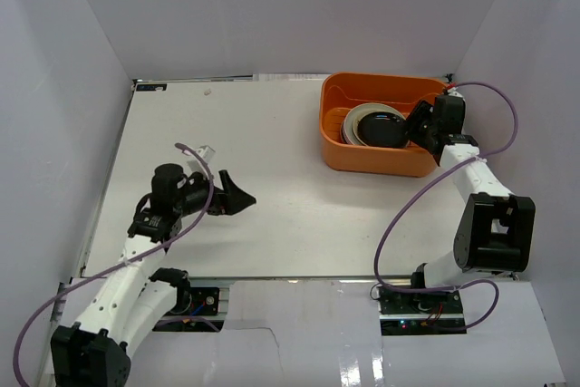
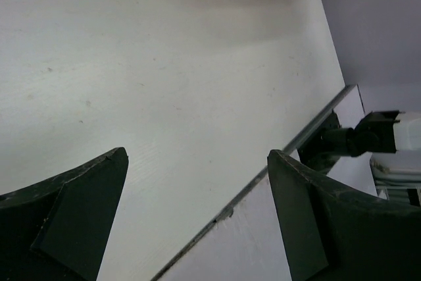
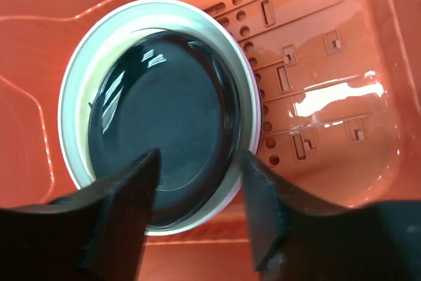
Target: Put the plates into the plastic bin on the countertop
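Observation:
The orange plastic bin [image 1: 337, 147] stands at the back right of the white countertop [image 1: 254, 151]. A stack of plates lies around its middle, a glossy black plate [image 1: 381, 129] on top and a pale plate rim [image 1: 352, 120] showing under it. In the right wrist view the black plate [image 3: 164, 116] sits on a light rimmed plate [image 3: 72, 97] over the bin's slotted bottom [image 3: 316, 64]. My right gripper [image 1: 419, 124] is open above the stack's edge, holding nothing; it also shows in its own view [image 3: 200, 162]. My left gripper [image 1: 243, 197] is open and empty over bare countertop [image 2: 197, 156].
White walls enclose the table on three sides. The table's near edge [image 2: 263, 182] runs well clear of my left gripper. The plates reach into the right half of the bin. A small pale part sits on the left arm.

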Motion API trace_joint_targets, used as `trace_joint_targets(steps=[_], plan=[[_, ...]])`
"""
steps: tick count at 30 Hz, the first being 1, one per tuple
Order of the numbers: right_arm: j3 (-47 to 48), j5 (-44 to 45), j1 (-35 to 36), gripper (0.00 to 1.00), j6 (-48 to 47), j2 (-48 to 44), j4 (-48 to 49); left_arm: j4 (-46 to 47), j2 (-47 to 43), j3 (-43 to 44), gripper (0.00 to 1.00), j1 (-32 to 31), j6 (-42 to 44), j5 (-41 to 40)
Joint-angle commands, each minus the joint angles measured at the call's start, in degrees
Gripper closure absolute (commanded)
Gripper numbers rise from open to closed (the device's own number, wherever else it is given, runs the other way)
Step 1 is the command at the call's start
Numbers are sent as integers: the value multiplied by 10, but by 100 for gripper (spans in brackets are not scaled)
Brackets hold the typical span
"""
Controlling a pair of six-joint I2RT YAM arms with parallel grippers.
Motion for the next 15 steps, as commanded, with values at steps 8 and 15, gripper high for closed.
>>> trace_joint_targets(steps=[8, 15], plan=[[25, 11, 0, 11, -22, -110, -21, -125, 43, 190, 2, -183, 75, -199], [-23, -109, 41, 10, -9, -334, 13, -123, 24, 318, 2, -184, 41, -229]])
